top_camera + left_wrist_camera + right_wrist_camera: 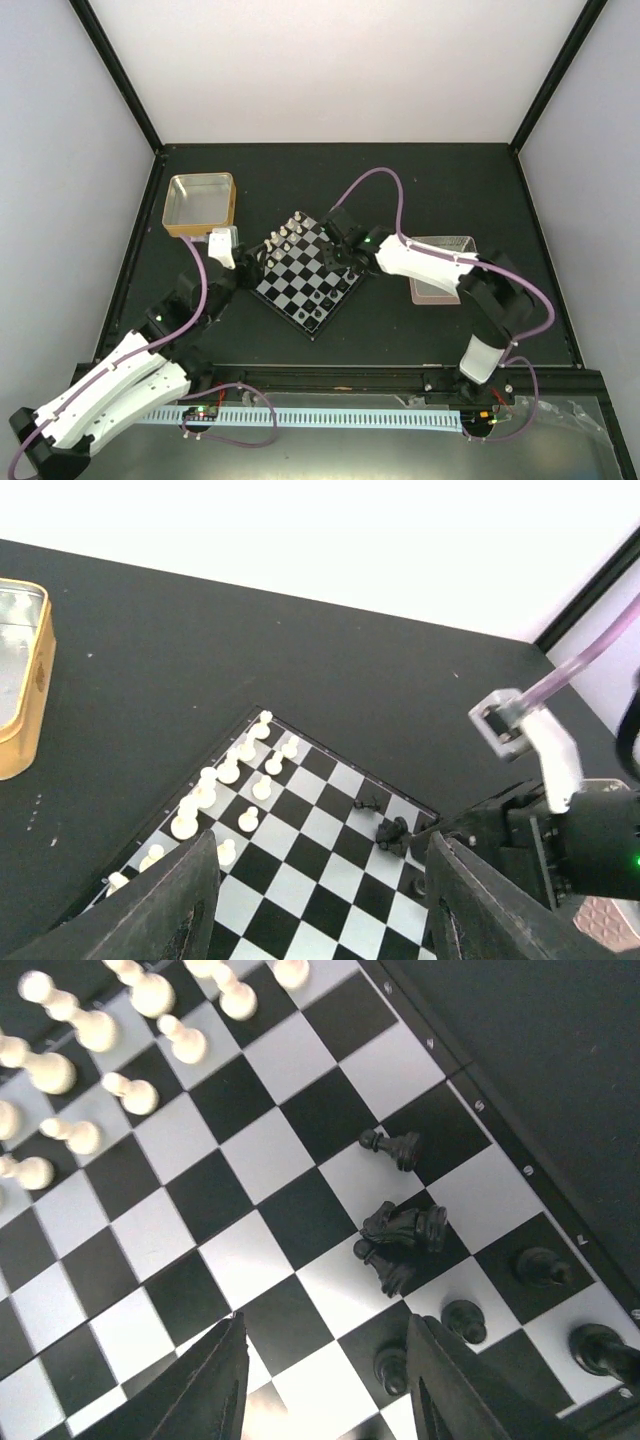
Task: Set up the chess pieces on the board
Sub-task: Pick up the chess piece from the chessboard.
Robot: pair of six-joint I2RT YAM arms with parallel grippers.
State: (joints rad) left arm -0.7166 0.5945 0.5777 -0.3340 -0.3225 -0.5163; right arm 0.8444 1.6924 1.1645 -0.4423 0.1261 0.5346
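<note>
On the board (300, 285), black chess pieces (403, 1236) lie toppled near the right gripper (325, 1325), fingers apart and empty; the left gripper (322, 865) likewise

Lab robot cell: plain white walls (340, 70) enclose a black table (450, 190).

Board (270, 1155) looks smooth and a bit glossy, chess pieces (150, 995) are shiny and plastic-looking in both cream and black, bench (300, 650) is matt black, and that tray (30, 695) is polished gold-toned metal.
</note>
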